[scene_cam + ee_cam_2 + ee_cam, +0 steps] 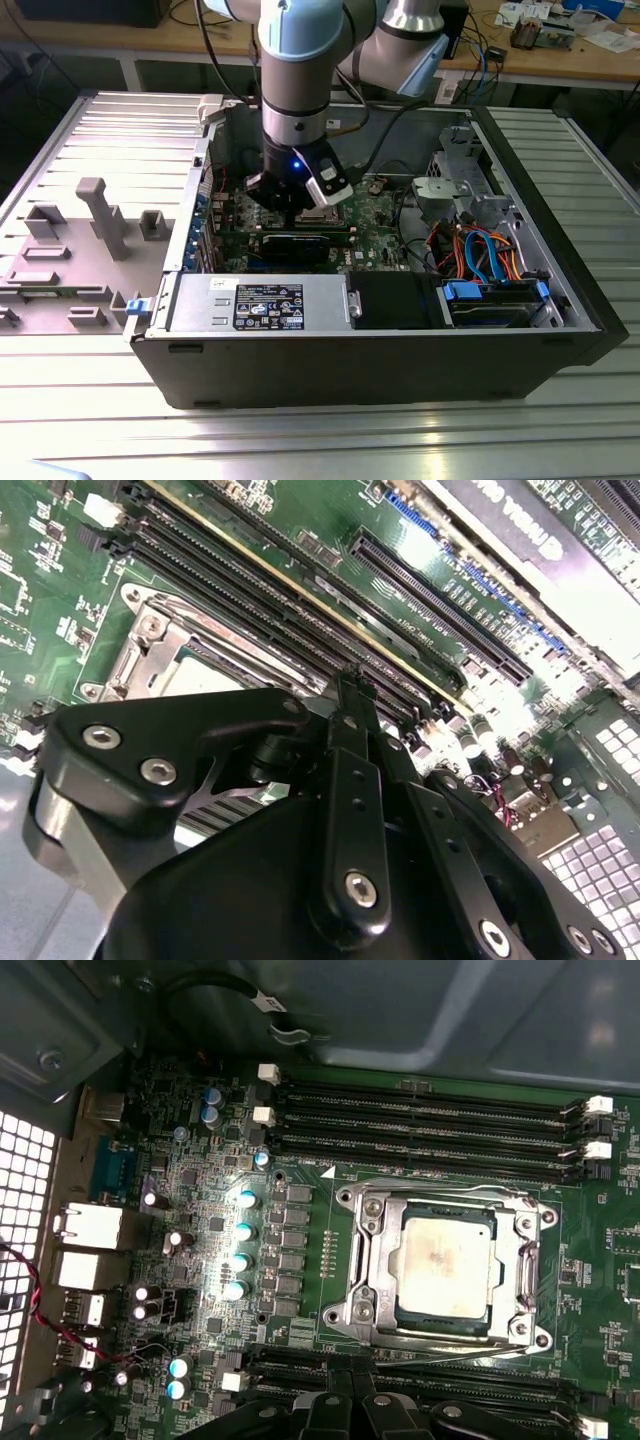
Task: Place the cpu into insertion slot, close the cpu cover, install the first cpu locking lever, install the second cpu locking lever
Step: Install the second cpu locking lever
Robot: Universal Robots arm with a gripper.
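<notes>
In the first wrist view the cpu [445, 1265], silver-grey with a smudged top, sits in the insertion slot [352, 1198] on the green board. The cpu cover [375, 1260] lies flat around the cpu. Thin wire levers [530, 1260] run along the frame's edges. My gripper [350, 1402] is shut with nothing in it, hovering beside the slot over the memory slots. The second wrist view shows the black fingers [350, 695] pressed together, with the slot's silver rim [150, 645] just beyond them. In the exterior view the gripper [300, 205] hangs low inside the open case, next to the slot [325, 213].
Long black memory slots [420, 1120] flank the socket on two sides. A long black expansion card [295, 243] lies across the board. A power supply box [260, 303], coloured cables [485, 250] and the case walls [400, 365] hem in the board. Grey fixtures [100, 215] stand outside the case.
</notes>
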